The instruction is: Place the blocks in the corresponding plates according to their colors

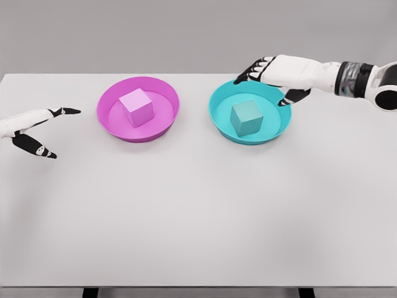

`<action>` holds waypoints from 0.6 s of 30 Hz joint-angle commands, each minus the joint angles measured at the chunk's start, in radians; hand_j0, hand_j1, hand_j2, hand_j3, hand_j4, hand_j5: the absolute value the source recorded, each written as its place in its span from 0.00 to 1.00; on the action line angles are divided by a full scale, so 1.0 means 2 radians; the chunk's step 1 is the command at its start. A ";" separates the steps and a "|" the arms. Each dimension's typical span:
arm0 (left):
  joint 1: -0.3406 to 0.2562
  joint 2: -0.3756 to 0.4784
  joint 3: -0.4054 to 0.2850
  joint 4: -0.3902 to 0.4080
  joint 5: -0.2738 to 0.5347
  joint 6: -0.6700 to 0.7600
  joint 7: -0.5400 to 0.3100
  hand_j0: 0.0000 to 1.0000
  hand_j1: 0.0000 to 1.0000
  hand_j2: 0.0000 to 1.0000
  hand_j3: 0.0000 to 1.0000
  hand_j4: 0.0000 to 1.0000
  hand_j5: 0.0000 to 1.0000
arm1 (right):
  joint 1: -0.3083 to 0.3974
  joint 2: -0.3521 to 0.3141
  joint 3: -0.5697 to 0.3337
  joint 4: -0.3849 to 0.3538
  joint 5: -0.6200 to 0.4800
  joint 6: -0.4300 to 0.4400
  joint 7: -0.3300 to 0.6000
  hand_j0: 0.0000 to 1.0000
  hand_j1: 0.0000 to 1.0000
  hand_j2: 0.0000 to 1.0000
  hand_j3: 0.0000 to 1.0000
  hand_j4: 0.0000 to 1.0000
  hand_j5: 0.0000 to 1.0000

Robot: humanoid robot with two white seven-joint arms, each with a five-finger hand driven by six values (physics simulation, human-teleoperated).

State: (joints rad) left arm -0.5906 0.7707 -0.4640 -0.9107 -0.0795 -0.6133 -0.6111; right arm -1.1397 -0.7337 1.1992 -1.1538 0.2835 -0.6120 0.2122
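White table (198, 217) — front half bare

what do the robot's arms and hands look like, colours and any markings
Both arms are glossy white. The right hand has a white back with black fingertips and thumb; behind its wrist sits a dark band with grey segments, then a black joint. The left hand is white with black finger ends carrying small white marks.

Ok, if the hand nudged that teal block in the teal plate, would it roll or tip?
The teal block looks like a flat-faced cube, so it would probably slide rather than roll. It seems rigid. The teal plate has a raised rim, likely stopping it. The right hand hovers open above.
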 commanded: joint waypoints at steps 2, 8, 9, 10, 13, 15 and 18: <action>0.000 0.000 0.000 0.000 0.004 0.001 0.000 1.00 1.00 1.00 1.00 1.00 1.00 | 0.003 -0.044 -0.007 -0.023 -0.023 0.001 -0.003 1.00 1.00 1.00 1.00 1.00 1.00; 0.000 0.000 0.000 0.000 0.004 0.001 0.000 1.00 1.00 1.00 1.00 1.00 1.00 | 0.054 -0.135 -0.009 -0.083 -0.050 0.001 -0.022 1.00 1.00 1.00 1.00 1.00 1.00; 0.000 0.000 -0.001 0.000 0.003 0.001 0.000 1.00 1.00 1.00 1.00 1.00 1.00 | 0.064 -0.161 -0.017 -0.104 -0.050 0.001 -0.022 1.00 1.00 1.00 1.00 1.00 1.00; 0.000 0.000 -0.001 0.001 0.003 0.001 0.000 1.00 1.00 1.00 1.00 1.00 1.00 | 0.077 -0.172 -0.025 -0.118 -0.050 0.001 -0.022 1.00 1.00 1.00 1.00 1.00 1.00; 0.000 0.000 -0.001 0.001 0.003 0.001 0.000 1.00 1.00 1.00 1.00 1.00 1.00 | 0.088 -0.174 -0.026 -0.120 -0.050 0.001 -0.020 1.00 1.00 1.00 1.00 1.00 1.00; 0.000 0.000 -0.002 0.001 0.003 0.001 0.000 1.00 1.00 1.00 1.00 1.00 1.00 | 0.094 -0.175 -0.026 -0.120 -0.049 0.001 -0.019 1.00 1.00 1.00 1.00 1.00 1.00; 0.000 0.000 -0.002 0.001 0.003 0.001 0.000 1.00 1.00 1.00 1.00 1.00 1.00 | 0.094 -0.175 -0.026 -0.120 -0.050 0.001 -0.019 1.00 1.00 1.00 1.00 1.00 1.00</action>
State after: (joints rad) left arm -0.5906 0.7710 -0.4685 -0.9091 -0.0809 -0.6133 -0.6112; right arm -0.9511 -1.0764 1.1504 -1.3879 0.1912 -0.6119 0.1748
